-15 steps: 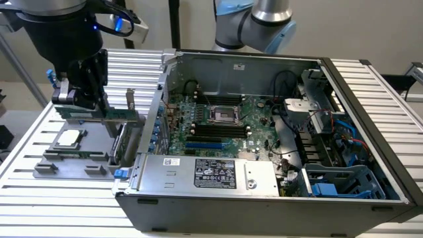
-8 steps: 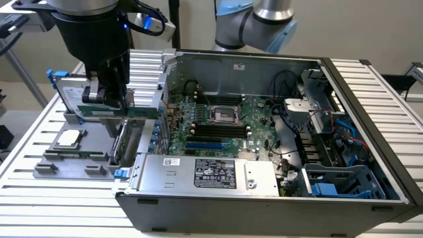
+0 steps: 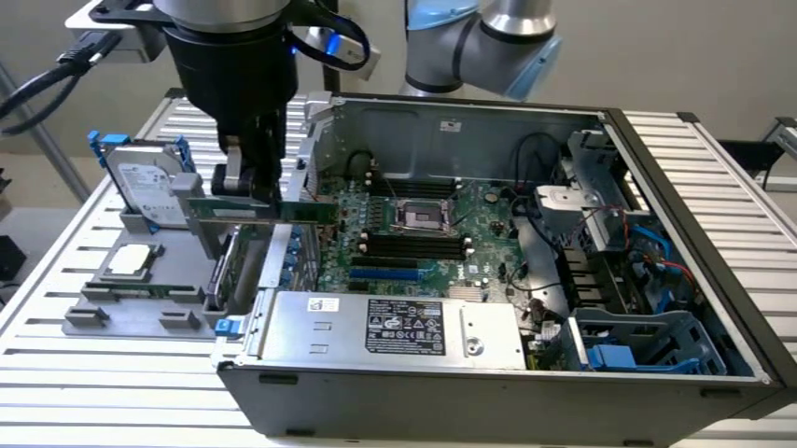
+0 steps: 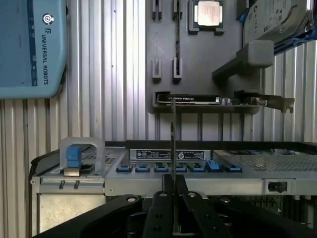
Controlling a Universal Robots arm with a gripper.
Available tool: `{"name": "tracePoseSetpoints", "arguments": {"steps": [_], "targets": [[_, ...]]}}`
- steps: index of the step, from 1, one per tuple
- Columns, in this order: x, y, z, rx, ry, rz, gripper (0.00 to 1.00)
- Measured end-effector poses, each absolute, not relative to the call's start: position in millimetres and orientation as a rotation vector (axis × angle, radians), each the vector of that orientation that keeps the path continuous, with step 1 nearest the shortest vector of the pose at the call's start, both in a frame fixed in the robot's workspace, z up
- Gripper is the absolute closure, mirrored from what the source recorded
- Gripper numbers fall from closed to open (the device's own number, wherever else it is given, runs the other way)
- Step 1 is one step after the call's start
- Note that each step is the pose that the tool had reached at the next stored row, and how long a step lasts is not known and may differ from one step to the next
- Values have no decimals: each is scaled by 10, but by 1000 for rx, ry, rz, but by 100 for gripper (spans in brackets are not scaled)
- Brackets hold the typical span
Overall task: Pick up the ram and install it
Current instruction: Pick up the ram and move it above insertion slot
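Ram clamped between the jaws, standing on its long edge; open case one side of them, hard drive the other.

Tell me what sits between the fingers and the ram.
Nothing: the fingers clamp the ram directly, with no gap, as both the wrist view and the exterior view show.
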State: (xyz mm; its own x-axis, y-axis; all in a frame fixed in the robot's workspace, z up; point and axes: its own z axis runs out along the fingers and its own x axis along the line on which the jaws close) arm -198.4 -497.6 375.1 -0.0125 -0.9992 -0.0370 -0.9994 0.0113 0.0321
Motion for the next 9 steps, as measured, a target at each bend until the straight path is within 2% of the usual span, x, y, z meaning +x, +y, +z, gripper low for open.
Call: {"name": "tracePoseSetpoints", "arguments": {"steps": [9], "targets": [[-1573,-4976,3751,-2203,2230,80,86]]}}
